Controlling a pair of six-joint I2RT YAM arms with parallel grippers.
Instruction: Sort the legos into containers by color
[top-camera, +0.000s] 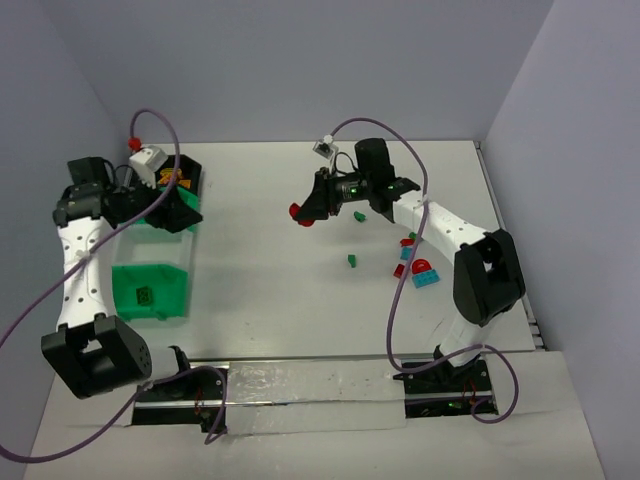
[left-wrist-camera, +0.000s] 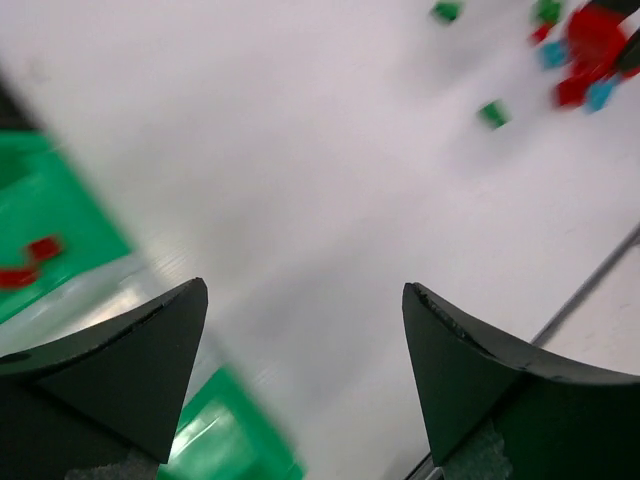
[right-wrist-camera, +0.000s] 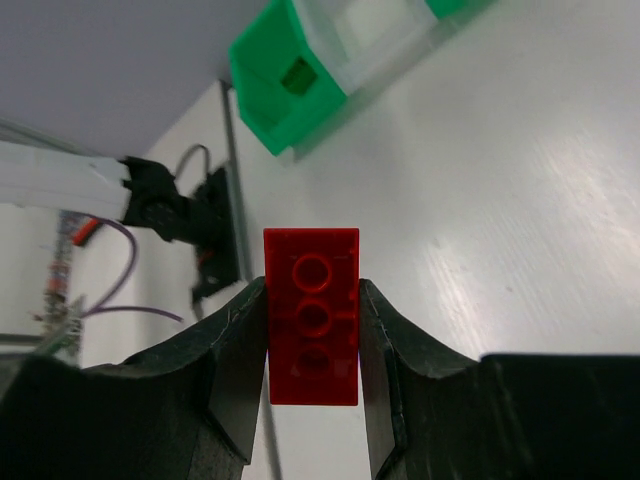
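**Red brick** (right-wrist-camera: 311, 315): a small moulded plastic plate with three round marks on its visible face. It is pinched across its narrow width by the right jaws, which are closed onto its two long side walls. In the top view the same brick (top-camera: 297, 212) is seen carried above the tabletop (top-camera: 260, 310), upper centre of the frame, well apart from any bin.

The piece is judged very light, stiff and not fragile. Its smooth walls are probably slippery, so a hold across the flat parallel sides near mid-length, as shown, is judged soundest. A hold at one end could let it pivot.

Loose legos (top-camera: 420, 268) are scattered at right centre, with two green pieces (top-camera: 352, 261) lying apart from them. The containers are ranged along the left edge. A green bin (top-camera: 150, 287) is plainly seen; those above it are largely hidden by the left arm (top-camera: 80, 270).

The left jaws are spread wide and hold nothing. In the left wrist view they are seen above bare tabletop, with a green bin (left-wrist-camera: 50, 215) holding blurred red pieces (left-wrist-camera: 30, 262) at left.
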